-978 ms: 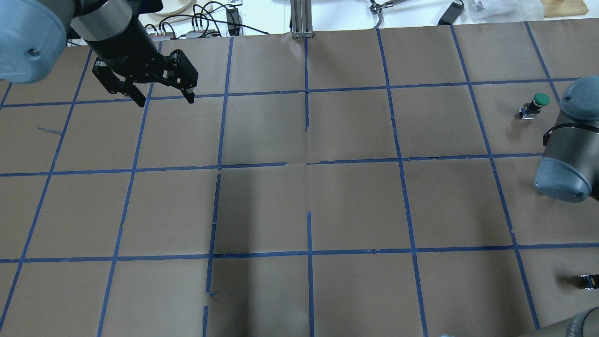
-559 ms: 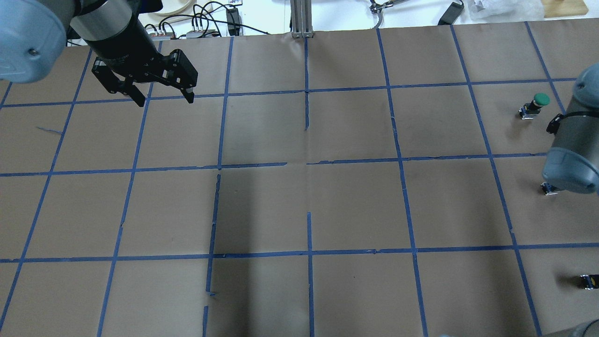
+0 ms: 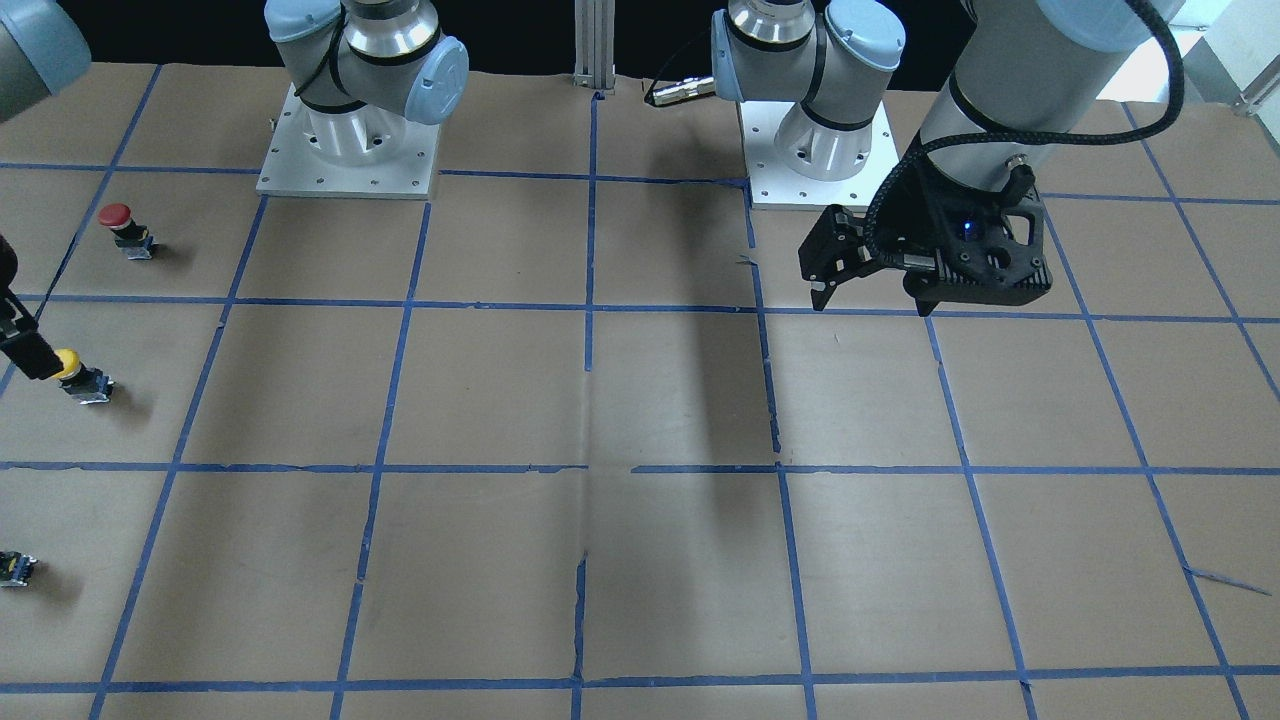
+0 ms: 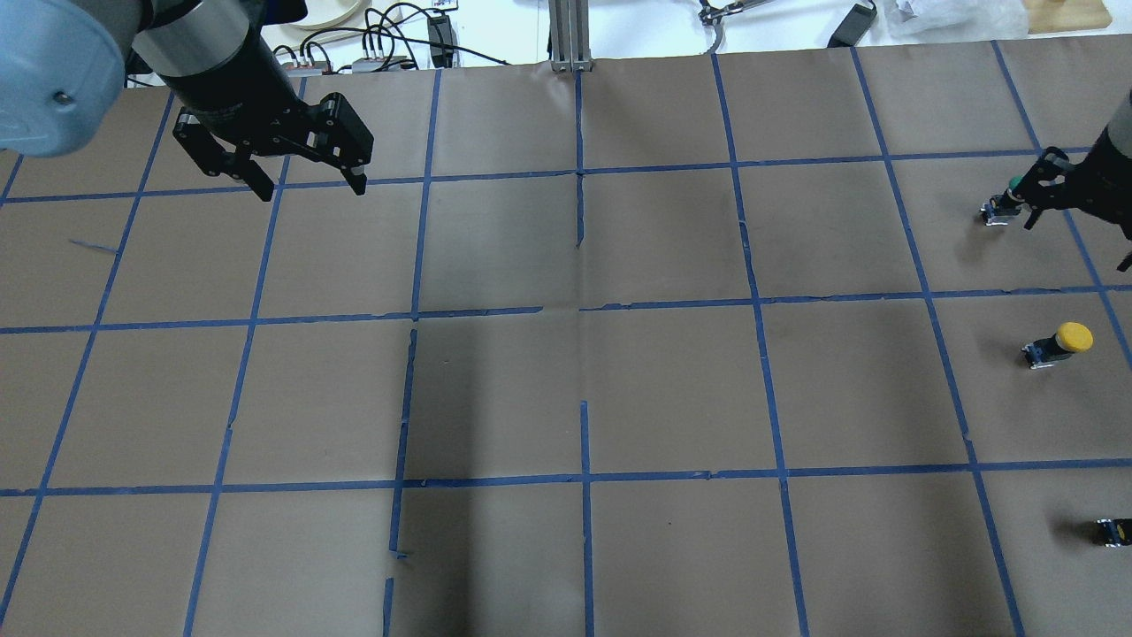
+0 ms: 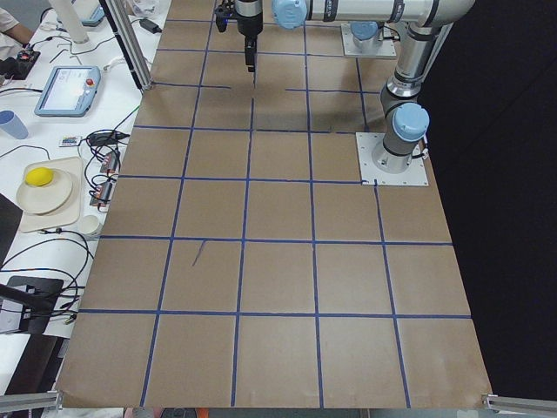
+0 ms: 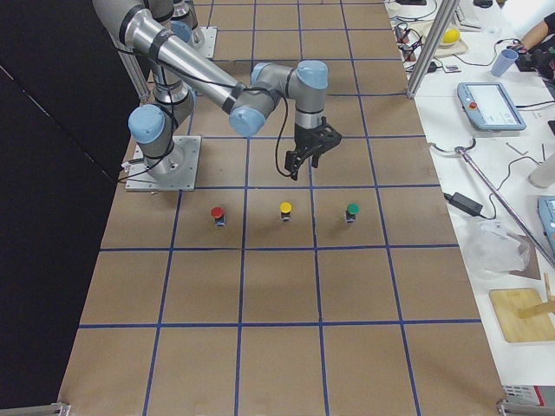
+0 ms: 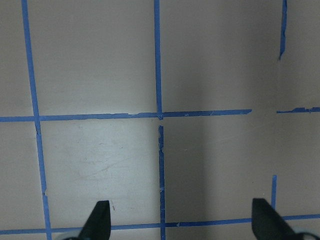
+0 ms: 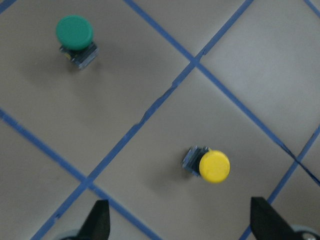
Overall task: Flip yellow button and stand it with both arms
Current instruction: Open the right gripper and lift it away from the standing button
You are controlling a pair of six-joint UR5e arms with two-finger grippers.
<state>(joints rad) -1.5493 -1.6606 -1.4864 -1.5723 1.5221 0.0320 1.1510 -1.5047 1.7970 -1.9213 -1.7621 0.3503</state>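
The yellow button [image 4: 1061, 343] stands cap up on the paper at the table's right end; it also shows in the front view [image 3: 78, 375], right side view [image 6: 285, 211] and right wrist view [image 8: 210, 164]. My right gripper [image 4: 1075, 237] is open and empty. It hovers above the table between the yellow button and a green-capped button [image 4: 1008, 200]. In the right wrist view its fingertips [image 8: 97, 220] are spread wide, and the yellow button lies ahead between them. My left gripper [image 4: 311, 191] is open and empty, hanging over the far left of the table [image 3: 872, 303].
A red-capped button [image 3: 120, 225] stands nearer the robot's base, in line with the yellow and green ones [image 6: 352, 211]. Blue tape lines grid the brown paper.
The right arm's wrist lifted and moved aside and uncovered the yellow button. The right gripper came into view at the right edge by the green button. The left arm has not moved.
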